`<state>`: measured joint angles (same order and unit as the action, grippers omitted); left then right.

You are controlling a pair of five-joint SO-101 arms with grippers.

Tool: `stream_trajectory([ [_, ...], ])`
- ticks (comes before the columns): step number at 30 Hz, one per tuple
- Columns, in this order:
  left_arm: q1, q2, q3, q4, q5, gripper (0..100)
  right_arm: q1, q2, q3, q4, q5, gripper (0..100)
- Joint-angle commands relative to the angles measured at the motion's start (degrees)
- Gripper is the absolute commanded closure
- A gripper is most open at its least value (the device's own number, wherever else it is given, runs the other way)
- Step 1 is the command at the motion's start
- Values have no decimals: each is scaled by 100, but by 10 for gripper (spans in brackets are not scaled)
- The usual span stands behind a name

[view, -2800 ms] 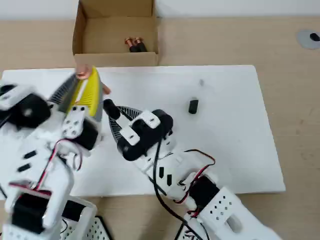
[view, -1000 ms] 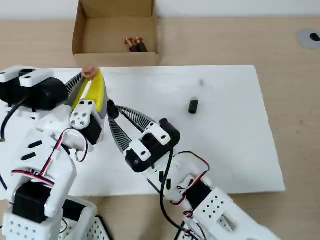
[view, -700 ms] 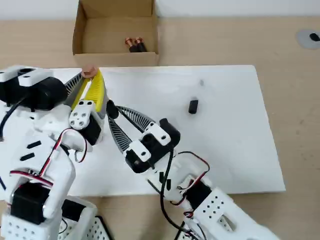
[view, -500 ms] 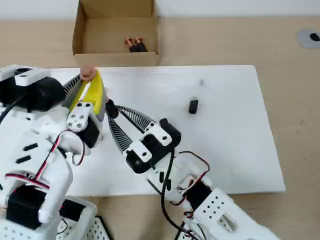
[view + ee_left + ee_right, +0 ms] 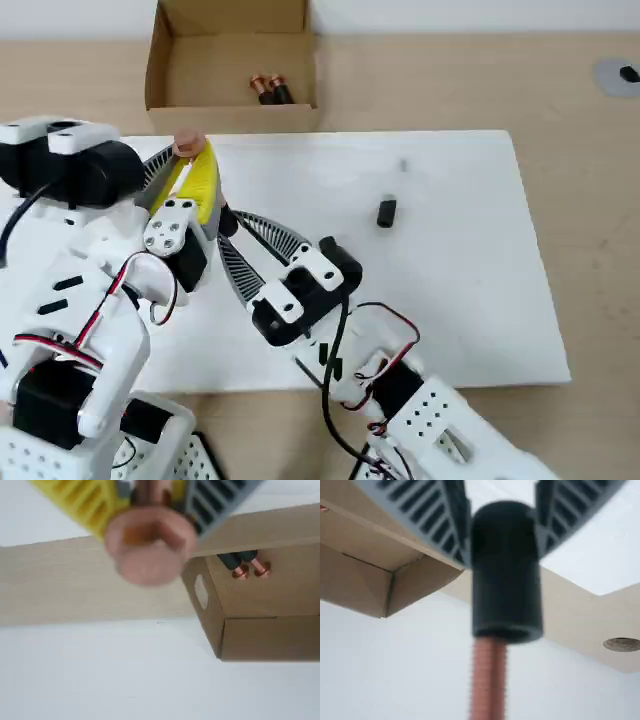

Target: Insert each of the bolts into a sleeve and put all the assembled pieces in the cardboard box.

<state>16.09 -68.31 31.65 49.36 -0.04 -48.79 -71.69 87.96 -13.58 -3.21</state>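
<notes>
My left gripper (image 5: pixel 190 153), with one yellow and one grey finger, is shut on a copper bolt (image 5: pixel 187 146) just in front of the cardboard box (image 5: pixel 157 70). The bolt's round head (image 5: pixel 150 542) faces the left wrist camera. My right gripper (image 5: pixel 223 222) is shut on a black sleeve (image 5: pixel 506 575), beside the left gripper over the white board. The bolt's threaded shaft (image 5: pixel 487 680) lines up with the sleeve's open end and meets it. Two assembled pieces (image 5: pixel 268 89) lie in the box. A loose black sleeve (image 5: pixel 387 212) lies on the board.
The white board (image 5: pixel 450 290) covers most of the wooden table (image 5: pixel 580 150). The box (image 5: pixel 260 605) stands open at the board's far left edge. A round grommet (image 5: pixel 617 76) sits in the table at the far right.
The left arm's wrist has swung toward the back and the bolt head has shifted a little right. The right gripper with the sleeve has hardly moved in the last second.
</notes>
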Motion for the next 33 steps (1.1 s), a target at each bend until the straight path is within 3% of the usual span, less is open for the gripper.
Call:
stream_trajectory([
  [1, 18, 75, -343, -9, -26, 993, -101, -171, -40, -132, -62, 989],
  [28, 44, 75, -703, 580, -185, 993, -101, -145, -40, -132, -62, 989],
  [33, 18, 57, -695, 589, -62, 933, -101, -145, -40, -132, 62, 989],
])
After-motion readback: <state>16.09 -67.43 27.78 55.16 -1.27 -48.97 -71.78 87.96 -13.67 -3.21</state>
